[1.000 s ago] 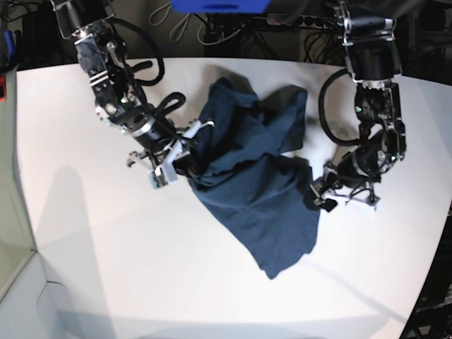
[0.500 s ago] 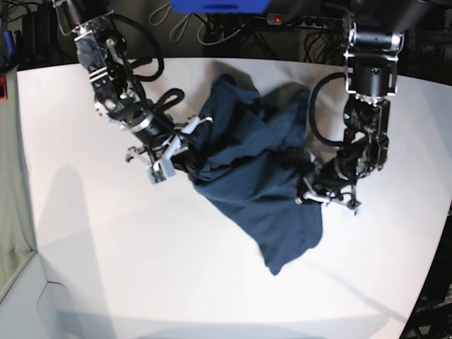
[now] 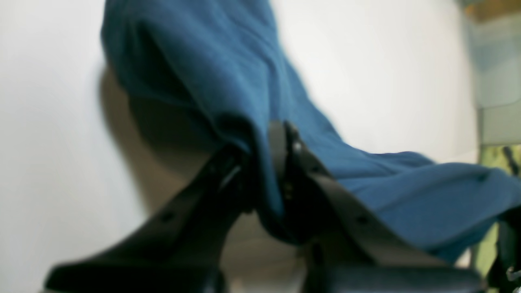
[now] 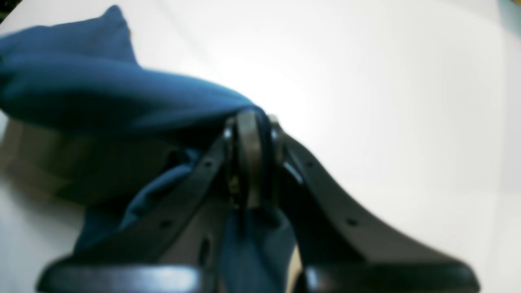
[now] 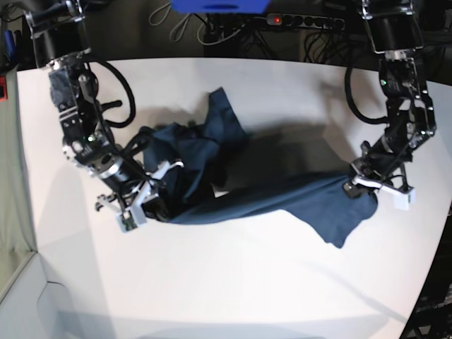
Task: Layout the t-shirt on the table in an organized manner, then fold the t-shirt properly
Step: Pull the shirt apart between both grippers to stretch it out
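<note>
While both my claws, left [image 5: 358,181] and right [image 5: 150,200], stay pinched tight on the t-shirt [image 5: 282,198] strung mid-table [image 5: 233,282], pulling wider could slip a hem free or leave it twisted.

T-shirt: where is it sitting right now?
In the base view the t-shirt is stretched across the middle of the table, pinched between the right gripper at image-left and the left gripper at image-right.

Dark clutter behind: cables [image 5: 187,25], power strip [image 5: 300,21].
</note>
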